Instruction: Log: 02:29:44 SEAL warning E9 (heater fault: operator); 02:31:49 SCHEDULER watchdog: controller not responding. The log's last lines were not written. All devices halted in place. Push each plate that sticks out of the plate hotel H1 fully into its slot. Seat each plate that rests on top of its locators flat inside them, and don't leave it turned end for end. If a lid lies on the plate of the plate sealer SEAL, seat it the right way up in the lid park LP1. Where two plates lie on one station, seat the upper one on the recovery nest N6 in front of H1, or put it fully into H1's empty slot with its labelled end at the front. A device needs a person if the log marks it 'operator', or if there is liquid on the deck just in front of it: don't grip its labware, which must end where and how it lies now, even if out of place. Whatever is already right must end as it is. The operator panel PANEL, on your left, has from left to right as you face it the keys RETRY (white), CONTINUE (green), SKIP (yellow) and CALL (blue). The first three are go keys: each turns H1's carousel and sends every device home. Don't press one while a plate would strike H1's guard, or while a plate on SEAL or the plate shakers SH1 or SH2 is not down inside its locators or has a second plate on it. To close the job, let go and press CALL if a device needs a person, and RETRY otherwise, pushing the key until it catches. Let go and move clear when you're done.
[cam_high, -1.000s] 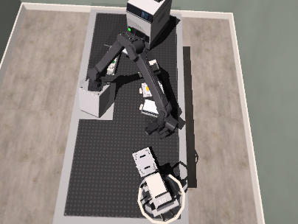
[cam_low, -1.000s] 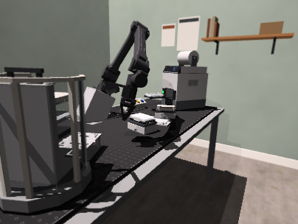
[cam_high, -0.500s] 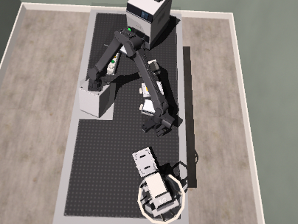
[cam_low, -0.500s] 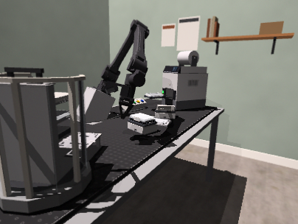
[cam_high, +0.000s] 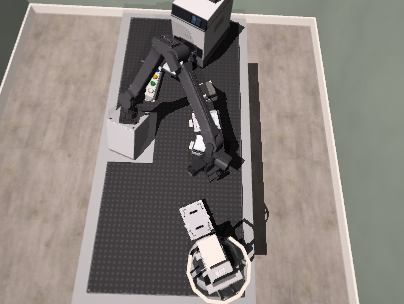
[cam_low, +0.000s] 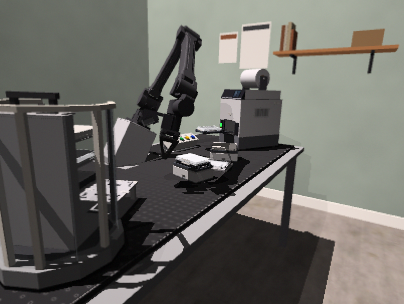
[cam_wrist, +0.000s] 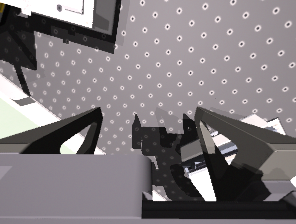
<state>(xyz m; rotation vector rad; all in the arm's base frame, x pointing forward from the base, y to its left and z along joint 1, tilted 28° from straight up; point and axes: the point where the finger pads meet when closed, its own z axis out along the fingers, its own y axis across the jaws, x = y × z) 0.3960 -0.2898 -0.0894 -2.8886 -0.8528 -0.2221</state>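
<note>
My gripper (cam_high: 201, 169) is open and empty, hanging just above the perforated deck; in the wrist view (cam_wrist: 150, 127) only deck lies between the fingers. A white plate sits on a shaker station (cam_low: 192, 165) just beside the gripper, largely hidden by the arm in the top view (cam_high: 199, 143). The plate hotel H1 (cam_high: 218, 267) stands at the near end of the deck with a white plate (cam_high: 214, 252) showing in it. The recovery nest N6 (cam_high: 197, 219) lies in front of it and holds nothing. The sealer SEAL (cam_high: 200, 20) stands at the far end. The panel PANEL (cam_high: 154, 80) is near the arm's base.
The arm's base sits on a grey block (cam_high: 129, 134) at the deck's left side. Another station (cam_high: 210, 92) lies between the sealer and the shaker. A white plate on a dark station (cam_wrist: 82, 11) shows at the top left of the wrist view.
</note>
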